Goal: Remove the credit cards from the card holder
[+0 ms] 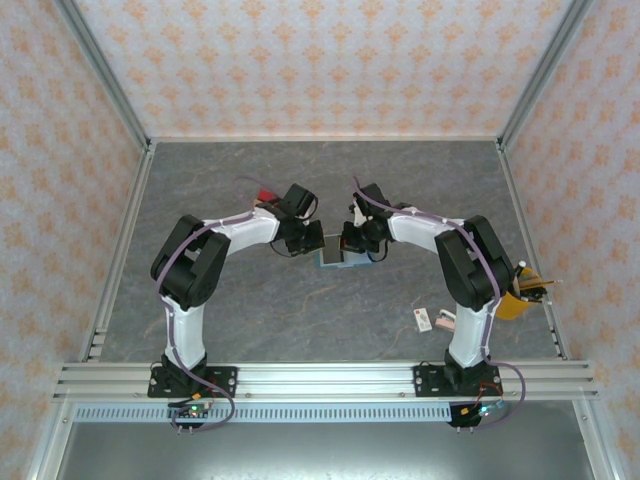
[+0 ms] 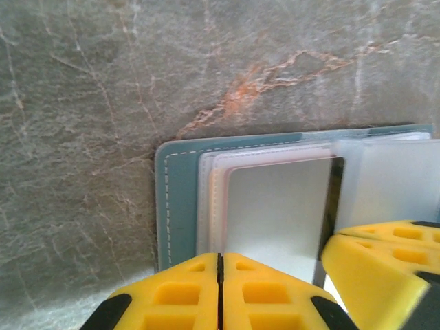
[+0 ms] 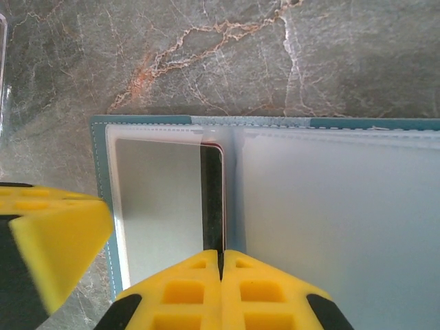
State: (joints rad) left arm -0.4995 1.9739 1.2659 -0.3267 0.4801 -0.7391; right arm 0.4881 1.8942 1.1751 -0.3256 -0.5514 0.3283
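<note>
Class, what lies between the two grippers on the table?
The open card holder, as the top view shows, with the left gripper and right gripper both shut over it. The left wrist view shows its clear sleeves spanning the gap.

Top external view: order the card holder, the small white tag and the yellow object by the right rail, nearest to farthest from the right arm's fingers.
1. card holder: mid-table, directly under the right fingers.
2. white tag: toward the bases, beside the right arm.
3. yellow object: far right, at the table's edge.
</note>
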